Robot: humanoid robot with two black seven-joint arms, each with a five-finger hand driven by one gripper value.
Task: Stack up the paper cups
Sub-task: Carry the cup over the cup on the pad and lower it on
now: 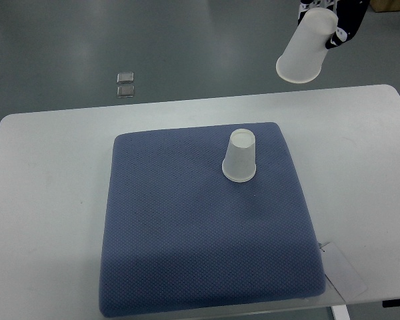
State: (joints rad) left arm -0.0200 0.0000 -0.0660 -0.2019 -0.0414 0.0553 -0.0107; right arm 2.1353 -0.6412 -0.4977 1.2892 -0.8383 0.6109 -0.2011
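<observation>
One white paper cup (239,159) stands upside down on the blue padded mat (187,233) on the white desk (47,200). The right hand (340,27) grips a second translucent white cup (310,45) held high, well apart; stacking remains undone.

The raised cup (309,45) hides most of the hand (340,23), itself cut off.

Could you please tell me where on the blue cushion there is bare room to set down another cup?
The blue textured cushion is bare across its left half and whole near edge. The only crowded spot is near its far edge, right of centre, where the upside-down translucent paper cup stands. A second paper cup is held above the table's far edge.
</observation>
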